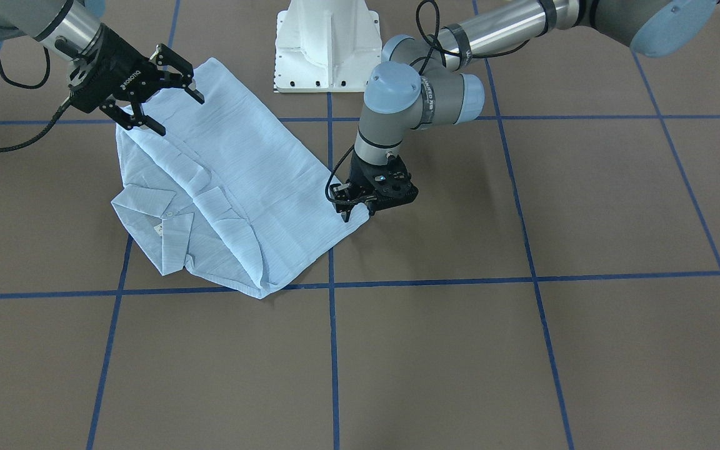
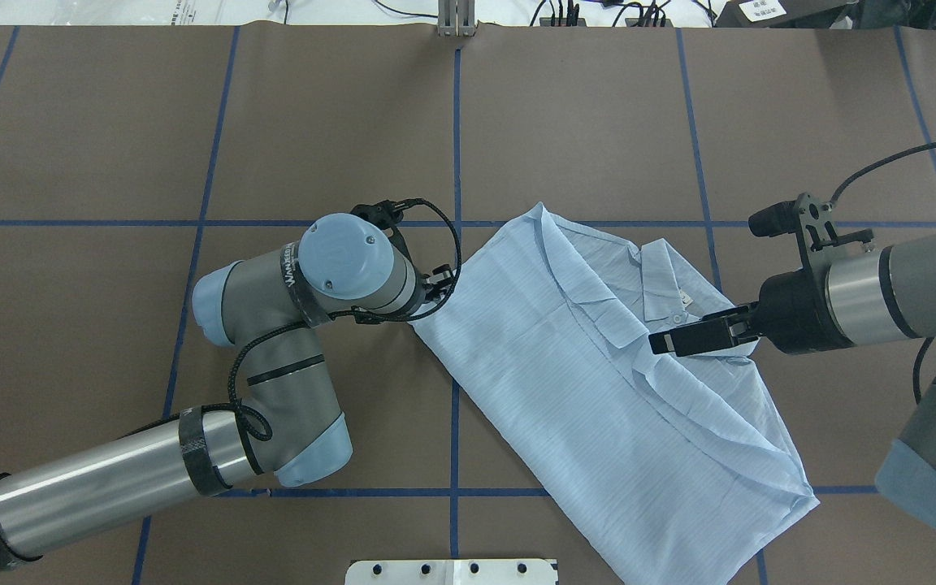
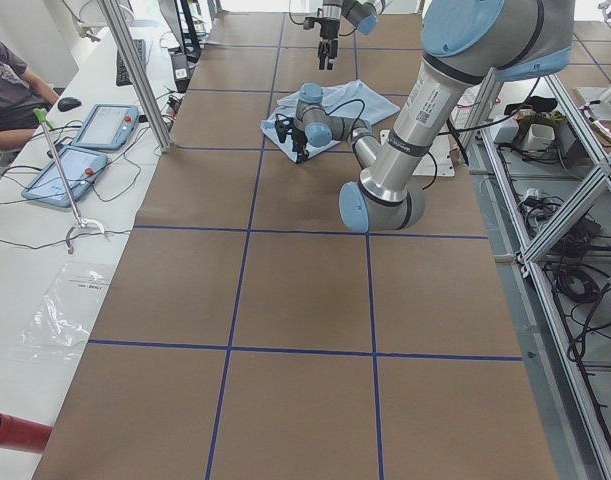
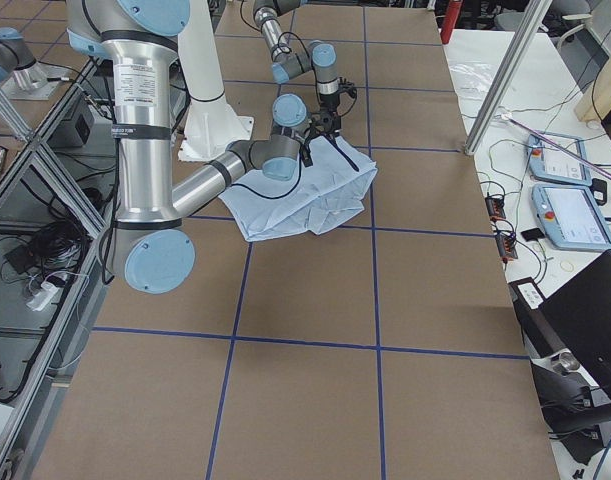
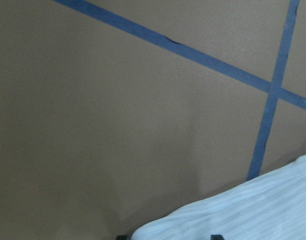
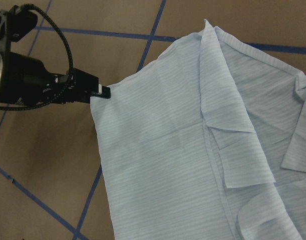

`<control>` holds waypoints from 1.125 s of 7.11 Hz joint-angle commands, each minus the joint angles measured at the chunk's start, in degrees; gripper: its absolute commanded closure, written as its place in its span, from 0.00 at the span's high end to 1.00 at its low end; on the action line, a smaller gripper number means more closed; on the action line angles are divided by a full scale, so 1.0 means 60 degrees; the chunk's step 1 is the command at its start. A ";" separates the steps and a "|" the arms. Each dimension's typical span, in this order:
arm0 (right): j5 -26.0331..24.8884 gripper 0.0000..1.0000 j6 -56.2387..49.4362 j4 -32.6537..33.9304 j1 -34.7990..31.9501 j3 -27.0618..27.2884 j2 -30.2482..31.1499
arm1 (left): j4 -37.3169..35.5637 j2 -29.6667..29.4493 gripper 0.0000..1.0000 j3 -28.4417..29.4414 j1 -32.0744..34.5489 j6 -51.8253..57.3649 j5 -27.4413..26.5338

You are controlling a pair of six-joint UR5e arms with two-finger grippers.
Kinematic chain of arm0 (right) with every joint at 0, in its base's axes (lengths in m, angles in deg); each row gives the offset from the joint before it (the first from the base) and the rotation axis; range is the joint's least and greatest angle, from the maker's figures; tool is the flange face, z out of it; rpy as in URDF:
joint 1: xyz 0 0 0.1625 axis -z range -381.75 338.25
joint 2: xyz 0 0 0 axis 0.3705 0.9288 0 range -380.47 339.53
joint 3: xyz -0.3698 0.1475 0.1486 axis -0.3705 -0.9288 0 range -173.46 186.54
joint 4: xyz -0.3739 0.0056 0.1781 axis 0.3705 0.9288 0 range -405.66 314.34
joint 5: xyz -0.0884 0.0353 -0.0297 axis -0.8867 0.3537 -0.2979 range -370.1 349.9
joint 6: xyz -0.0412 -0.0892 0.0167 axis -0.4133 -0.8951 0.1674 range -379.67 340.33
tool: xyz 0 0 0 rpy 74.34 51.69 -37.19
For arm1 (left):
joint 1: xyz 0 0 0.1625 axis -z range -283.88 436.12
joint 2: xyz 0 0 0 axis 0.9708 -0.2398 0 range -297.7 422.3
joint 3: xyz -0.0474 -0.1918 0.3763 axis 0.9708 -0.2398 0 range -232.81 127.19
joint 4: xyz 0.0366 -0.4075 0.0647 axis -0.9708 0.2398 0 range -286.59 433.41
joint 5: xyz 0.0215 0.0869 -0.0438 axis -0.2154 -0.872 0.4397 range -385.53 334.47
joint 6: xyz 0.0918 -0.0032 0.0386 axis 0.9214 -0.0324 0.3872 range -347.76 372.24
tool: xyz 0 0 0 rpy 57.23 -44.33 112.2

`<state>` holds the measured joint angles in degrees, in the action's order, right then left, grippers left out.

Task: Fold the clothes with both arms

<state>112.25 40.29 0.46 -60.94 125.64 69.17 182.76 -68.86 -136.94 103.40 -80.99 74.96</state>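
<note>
Shirt (image 4: 315, 200) on table (image 4: 305, 400), near arm (image 4: 145, 130) above.

Bright, even overhead light; soft shadows.

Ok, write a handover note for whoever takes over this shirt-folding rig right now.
Left pincer: open, tips either side of a corner of the shirt, the end away from the collar.
Right pincer: open, holding nothing, over the shirt near the collar.
Done: shirt lies partly folded, flaps turned in, collar up.
Left: probably the remaining folds; the shape looks loose and uneven.
</note>
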 commanded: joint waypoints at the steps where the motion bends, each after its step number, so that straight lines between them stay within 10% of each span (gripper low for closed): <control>1: 0.0000 1.00 0.0011 0.0003 -0.0030 -0.0016 0.0000 | -0.0076 -0.0025 0.00 -0.0026 -0.0019 -0.0032 0.0052; 8: -0.0088 1.00 0.0041 0.0018 -0.0352 -0.0016 0.0030 | -0.0181 -0.0273 0.00 0.0512 0.1297 0.0622 -0.0006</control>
<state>111.71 40.52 0.57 -62.61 125.55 69.41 181.07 -70.15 -135.96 109.16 -79.62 75.12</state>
